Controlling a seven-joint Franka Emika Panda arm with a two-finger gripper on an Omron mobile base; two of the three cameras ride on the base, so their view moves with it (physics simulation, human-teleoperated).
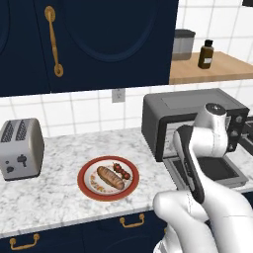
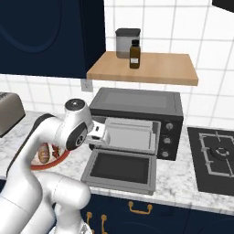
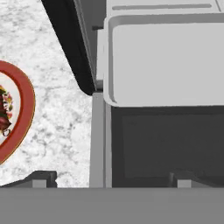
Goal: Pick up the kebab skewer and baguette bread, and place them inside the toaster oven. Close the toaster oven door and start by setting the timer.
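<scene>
The baguette bread (image 1: 110,177) and the kebab skewer (image 1: 122,171) lie side by side on a red-rimmed plate (image 1: 85,168) on the marble counter. To their right stands the toaster oven (image 1: 188,111) with its door (image 2: 119,167) folded down flat and a grey tray (image 2: 130,132) pulled partway out. My gripper (image 3: 113,179) hangs open over the left edge of the door (image 3: 162,144), just in front of the tray (image 3: 166,61), with nothing between its fingertips (image 3: 43,177). The plate (image 3: 27,103) sits off to its left, with a bit of the skewer (image 3: 4,114) showing.
A silver two-slot toaster (image 1: 20,148) stands at the counter's left. A wooden shelf (image 2: 146,68) above the oven carries a brown bottle (image 2: 134,54) and a grey canister (image 2: 126,42). A gas hob (image 2: 215,155) lies right of the oven. Dark blue cabinets hang above.
</scene>
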